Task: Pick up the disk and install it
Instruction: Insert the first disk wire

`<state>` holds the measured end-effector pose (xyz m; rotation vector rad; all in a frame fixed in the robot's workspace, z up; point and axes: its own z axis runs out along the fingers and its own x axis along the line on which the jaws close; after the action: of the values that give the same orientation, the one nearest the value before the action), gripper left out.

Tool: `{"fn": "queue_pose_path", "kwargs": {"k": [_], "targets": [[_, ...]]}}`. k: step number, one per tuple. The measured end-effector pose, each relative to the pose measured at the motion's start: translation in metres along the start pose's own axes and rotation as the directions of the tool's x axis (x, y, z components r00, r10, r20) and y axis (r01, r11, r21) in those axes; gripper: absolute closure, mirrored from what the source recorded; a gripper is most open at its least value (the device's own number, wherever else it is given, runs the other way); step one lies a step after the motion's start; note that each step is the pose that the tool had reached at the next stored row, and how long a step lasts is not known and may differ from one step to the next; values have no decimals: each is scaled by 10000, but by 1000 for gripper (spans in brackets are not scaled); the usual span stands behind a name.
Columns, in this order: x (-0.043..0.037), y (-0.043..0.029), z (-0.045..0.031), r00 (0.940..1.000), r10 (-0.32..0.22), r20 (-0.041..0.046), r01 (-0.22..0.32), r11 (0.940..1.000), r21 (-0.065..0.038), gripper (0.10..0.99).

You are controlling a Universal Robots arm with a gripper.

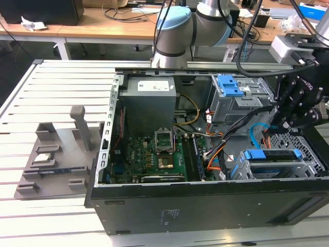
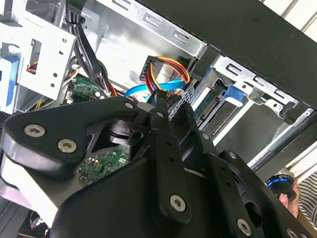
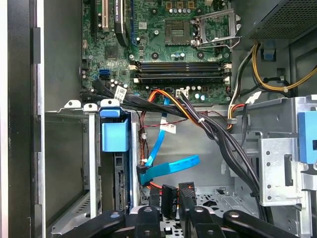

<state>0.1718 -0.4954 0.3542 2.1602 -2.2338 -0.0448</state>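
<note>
arm (image 1: 181,25): grey, light-blue joint caps | end effector (image 1: 294,114): black, silver screws

The motherboard (image 3: 163,44) is green, the flat cable (image 3: 171,168) is blue, and the gripper (image 1: 294,110) is black.

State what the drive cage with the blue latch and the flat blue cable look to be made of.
Drive cage: bare grey sheet metal by its dull sheen, punched holes and folded edges. Its latch: likely plastic, solid matte blue. Flat blue cable: flexible plastic sheath, smooth and bent.
</note>
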Motion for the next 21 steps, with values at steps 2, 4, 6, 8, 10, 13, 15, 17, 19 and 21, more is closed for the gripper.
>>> {"fn": "queue_pose_path", "kwargs": {"k": [2,4,6,8,10,13,15,17,19,21], "targets": [[0,0,0,10000,0,-1,0,10000,0,918],[0,0,0,10000,0,-2,0,10000,0,918],[0,0,0,10000,1,-3,-1,10000,1,918],[0,0,0,10000,0,-4,0,10000,0,918],[2,0,1,10000,0,-3,0,10000,0,918],[37,-1,0,10000,0,-5,0,10000,0,918],[93,-3,0,10000,0,-4,0,10000,0,918],[153,-5,0,10000,0,-5,0,10000,1,918],[193,-7,1,10000,0,-4,0,10000,0,918],[222,-8,1,10000,0,-4,0,10000,0,918]]}}
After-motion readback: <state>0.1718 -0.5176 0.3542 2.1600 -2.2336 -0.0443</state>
